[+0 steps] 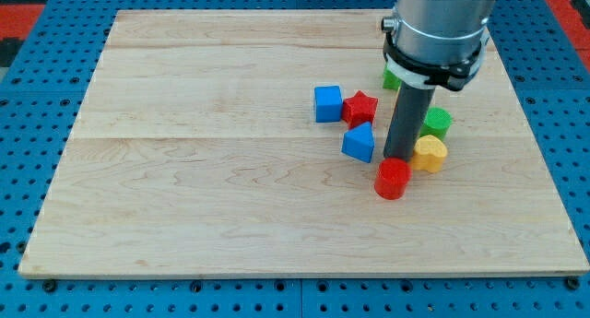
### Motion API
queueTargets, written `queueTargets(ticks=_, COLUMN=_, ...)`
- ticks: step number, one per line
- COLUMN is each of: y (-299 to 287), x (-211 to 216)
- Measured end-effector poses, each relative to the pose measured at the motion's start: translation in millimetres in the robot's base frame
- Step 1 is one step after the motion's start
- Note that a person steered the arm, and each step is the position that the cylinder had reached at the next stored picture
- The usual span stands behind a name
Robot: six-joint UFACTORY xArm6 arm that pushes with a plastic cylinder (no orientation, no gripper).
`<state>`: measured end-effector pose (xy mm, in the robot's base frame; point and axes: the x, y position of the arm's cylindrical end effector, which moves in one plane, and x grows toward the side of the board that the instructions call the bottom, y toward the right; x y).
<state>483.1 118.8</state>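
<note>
My dark rod comes down from the grey arm at the view's upper right, and my tip [397,158] ends right behind the red cylinder [392,179], touching or almost touching its far side. A blue triangular block [359,142] lies just left of the tip. Close on the tip's right sits a yellow heart-shaped block [429,154], with a green cylinder [437,123] above it. Further up and left, a red star [360,108] lies beside a blue cube [327,103]. Another green block [392,78] is partly hidden behind the arm.
The blocks lie on a pale wooden board [184,170] set on a blue perforated base [28,124]. The board's right edge runs well to the right of the yellow and green blocks.
</note>
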Motion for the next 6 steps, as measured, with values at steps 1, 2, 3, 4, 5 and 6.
queueTargets(ticks=1, y=7, x=28)
queueTargets(ticks=2, y=39, x=36)
queueTargets(ticks=3, y=93, x=9)
queueTargets(ticks=4, y=97, x=-43)
queueTargets(ticks=5, y=95, x=-48)
queueTargets(ticks=6, y=89, x=-51)
